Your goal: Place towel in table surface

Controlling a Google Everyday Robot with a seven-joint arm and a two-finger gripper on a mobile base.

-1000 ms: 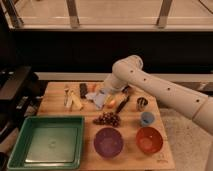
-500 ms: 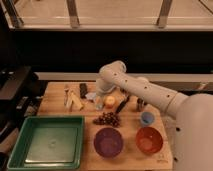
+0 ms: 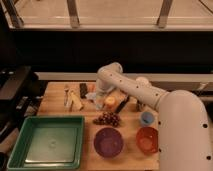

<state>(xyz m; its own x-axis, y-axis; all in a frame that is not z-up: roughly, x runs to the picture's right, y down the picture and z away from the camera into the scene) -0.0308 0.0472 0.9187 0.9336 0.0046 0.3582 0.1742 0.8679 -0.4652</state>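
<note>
The towel (image 3: 96,100) is a crumpled blue-grey cloth lying on the wooden table (image 3: 55,102) at the back middle, between the utensils and an orange fruit. My white arm reaches in from the right and bends down over it. My gripper (image 3: 101,91) hangs at the towel's back edge, right over or touching the cloth; I cannot tell which. Part of the towel is hidden under the wrist.
A green tray (image 3: 45,142) sits front left. A purple bowl (image 3: 108,141), an orange bowl (image 3: 147,138) and a small blue cup (image 3: 146,118) stand at the front right. Grapes (image 3: 107,118), an orange fruit (image 3: 110,102), utensils (image 3: 72,97) and a dark bar (image 3: 83,89) surround the towel.
My arm has shifted a little sideways, and the gripper has come down closer to the towel.
</note>
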